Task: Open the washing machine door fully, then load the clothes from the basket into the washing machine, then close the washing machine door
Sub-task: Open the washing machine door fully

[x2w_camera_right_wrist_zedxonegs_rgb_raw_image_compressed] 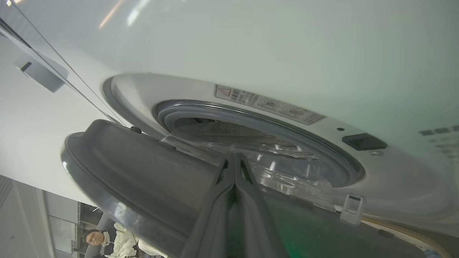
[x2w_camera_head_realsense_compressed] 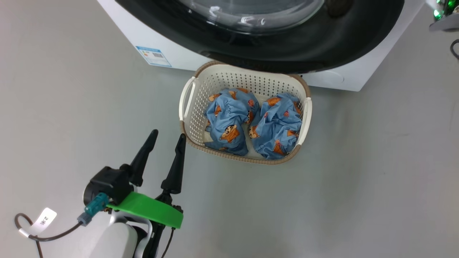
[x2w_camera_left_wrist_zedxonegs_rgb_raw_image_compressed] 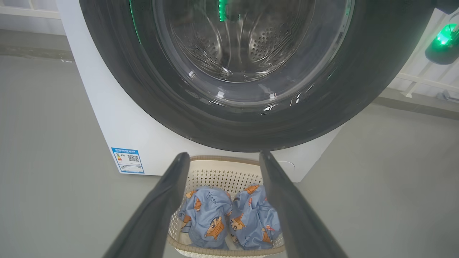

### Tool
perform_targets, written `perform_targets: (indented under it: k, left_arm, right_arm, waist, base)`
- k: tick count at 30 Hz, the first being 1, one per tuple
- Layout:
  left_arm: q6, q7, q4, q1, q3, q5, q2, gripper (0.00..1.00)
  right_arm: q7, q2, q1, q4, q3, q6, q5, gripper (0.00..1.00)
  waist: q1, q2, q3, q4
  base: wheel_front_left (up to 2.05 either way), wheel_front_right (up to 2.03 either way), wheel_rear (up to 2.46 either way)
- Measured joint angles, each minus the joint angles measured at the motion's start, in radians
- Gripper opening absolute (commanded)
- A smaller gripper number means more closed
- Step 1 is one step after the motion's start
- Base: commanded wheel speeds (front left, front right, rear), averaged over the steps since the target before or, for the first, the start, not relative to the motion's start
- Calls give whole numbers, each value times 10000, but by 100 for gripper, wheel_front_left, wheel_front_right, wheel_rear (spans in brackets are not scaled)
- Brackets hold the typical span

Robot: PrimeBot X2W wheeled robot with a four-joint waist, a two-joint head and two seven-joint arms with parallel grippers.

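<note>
The washing machine [x2w_camera_head_realsense_compressed: 179, 53] stands at the top of the head view, white with a blue label sticker [x2w_camera_head_realsense_compressed: 153, 56]. Its door [x2w_camera_head_realsense_compressed: 287, 50] has a glossy black rim around clear glass and stands partly open. In the right wrist view the door [x2w_camera_right_wrist_zedxonegs_rgb_raw_image_compressed: 143, 172] swings off the grey gasket [x2w_camera_right_wrist_zedxonegs_rgb_raw_image_compressed: 251, 116]. My right gripper [x2w_camera_right_wrist_zedxonegs_rgb_raw_image_compressed: 235, 157] is shut with nothing between its fingers, which lie against the door's inner side. The basket [x2w_camera_head_realsense_compressed: 190, 118] sits on the floor below the door and holds the clothes [x2w_camera_head_realsense_compressed: 229, 120], two blue bundles. My left gripper [x2w_camera_head_realsense_compressed: 166, 138] hovers open just left of the basket.
In the left wrist view the basket [x2w_camera_left_wrist_zedxonegs_rgb_raw_image_compressed: 215, 172] shows between my open left gripper [x2w_camera_left_wrist_zedxonegs_rgb_raw_image_compressed: 224, 156] fingers, under the door [x2w_camera_left_wrist_zedxonegs_rgb_raw_image_compressed: 143, 89]. Grey floor [x2w_camera_head_realsense_compressed: 358, 179] surrounds the basket. A person [x2w_camera_right_wrist_zedxonegs_rgb_raw_image_compressed: 118, 243] sits far off in the right wrist view. My green-lit right arm shows right of the washer.
</note>
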Motion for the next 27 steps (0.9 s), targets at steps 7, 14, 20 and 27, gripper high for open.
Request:
perform_targets:
  k: [7, 14, 20, 27]
  left_arm:
    - [0, 0, 13, 37, 75, 4, 4, 100]
    - [0, 0, 13, 373, 138, 19, 17, 100]
    - [0, 0, 13, 540, 157, 23, 35, 100]
    - [0, 0, 13, 899, 178, 52, 63, 100]
  right_arm:
    - [401, 92, 530, -188, 115, 0, 121, 0]
    - [798, 217, 1043, -374, 314, 0, 249, 0]
    - [1081, 320, 1431, -466, 476, -2, 270, 0]
    - [1365, 445, 1911, -633, 650, -2, 313, 0]
  waist:
    - [0, 0, -343, -122]
    - [0, 0, -751, -270]
    - [0, 0, -1096, -354]
    - [0, 0, -1483, -394]
  base:
    - [0, 0, 0]
    - [0, 0, 0]
    - [0, 0, 0]
    - [0, 0, 0]
